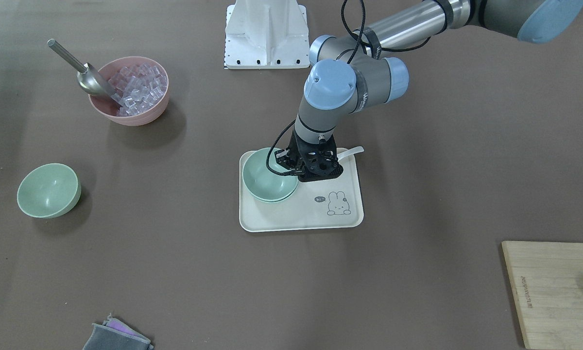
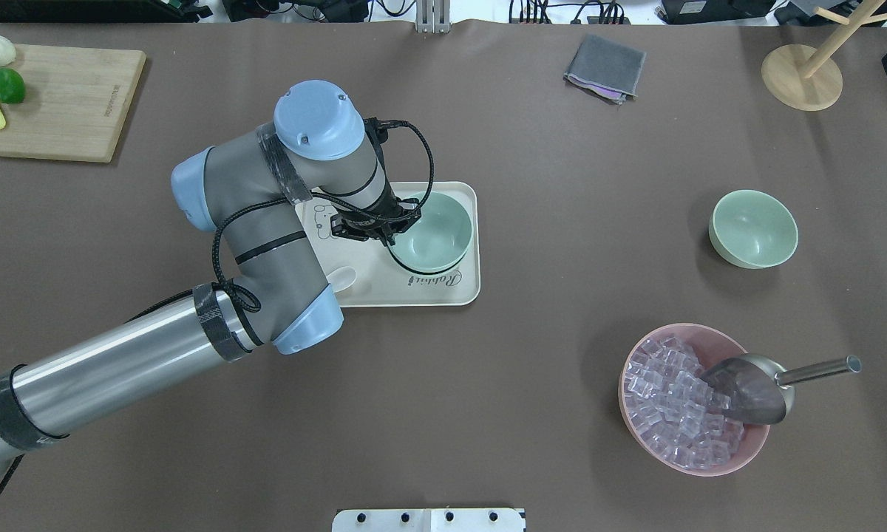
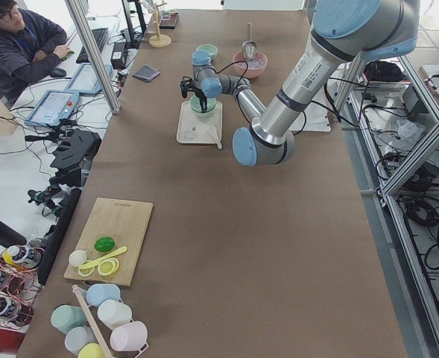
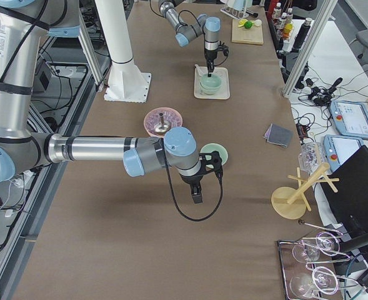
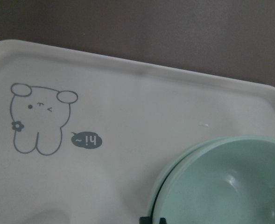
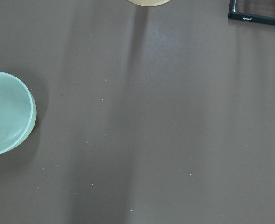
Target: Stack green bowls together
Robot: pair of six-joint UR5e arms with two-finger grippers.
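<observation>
Two pale green bowls sit nested on the cream rabbit tray; they also show in the overhead view and the left wrist view. My left gripper stands upright at the stack's rim, its tips close together across the top bowl's rim, shut on it. A third green bowl stands alone on the table and shows at the left of the right wrist view. My right gripper hangs just beside that bowl; I cannot tell whether it is open or shut.
A pink bowl with clear cubes and a metal scoop stands near the lone bowl. A white spoon lies on the tray. A cutting board, a grey cloth and a wooden stand are at the far edge.
</observation>
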